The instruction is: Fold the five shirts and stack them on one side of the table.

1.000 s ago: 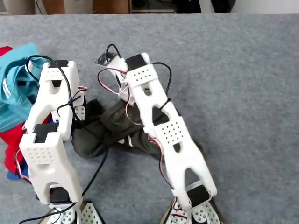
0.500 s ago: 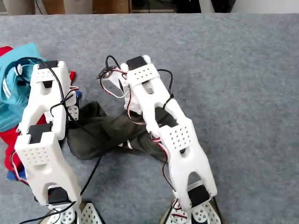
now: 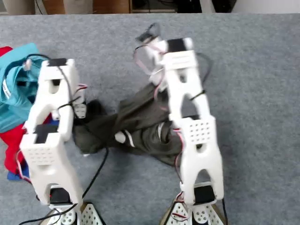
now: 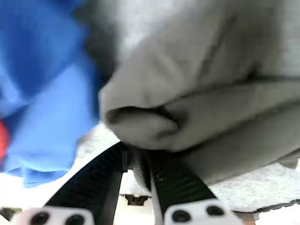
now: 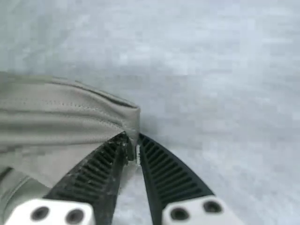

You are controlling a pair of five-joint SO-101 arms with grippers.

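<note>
- A grey felt-like table cover [image 3: 253, 84] is filling almost the whole high view, and it is running up to a narrow strip of room along the top edge.
- In that strip, brown boxes [image 3: 79, 5] are standing at upper left and dark objects [image 3: 197, 5] are sitting at upper centre.
- A crumpled dark olive shirt [image 3: 140, 122] is lying in the middle of the frame, between the two arms.
- The left gripper [image 4: 136, 154] is pinching a bunched fold of this shirt.
- The right gripper [image 5: 132, 145] is nipping its stitched hem just above the cover.
- A teal shirt [image 3: 14, 93] and a red shirt [image 3: 11, 145] are lying heaped at the left edge, with a blue shirt [image 4: 42, 93] touching the olive one.
</note>
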